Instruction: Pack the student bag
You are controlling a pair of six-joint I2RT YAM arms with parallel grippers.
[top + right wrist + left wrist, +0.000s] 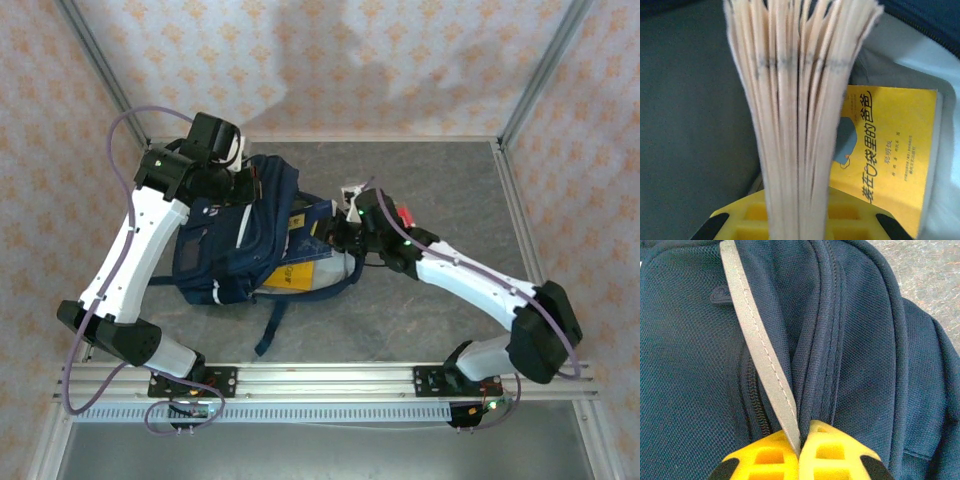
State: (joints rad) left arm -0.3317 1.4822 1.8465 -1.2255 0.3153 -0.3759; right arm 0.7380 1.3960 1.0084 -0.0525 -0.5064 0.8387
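Your right fingers (pixel 797 225) sit closest to the lens, clenched on a book (pixel 800 100) whose page edges fan out toward 12 o'clock. Past it, at 3 o'clock, a yellow book (pixel 890 150) already lies on the pale lining (pixel 912 65). Your left fingers (pixel 800 450) are pinched tight on a grey strap (pixel 757 340) of the bag (pixel 865 340). Seen from above, the bag lies left of centre on the bench (pixel 450 190), with its mouth facing 3 o'clock. You appear to be partway through loading, with one book in and a second at the mouth. For the next move, I judge you should hold the left pull firm so the opening gapes. Then slide the gripped book in beside the yellow one before you let go.
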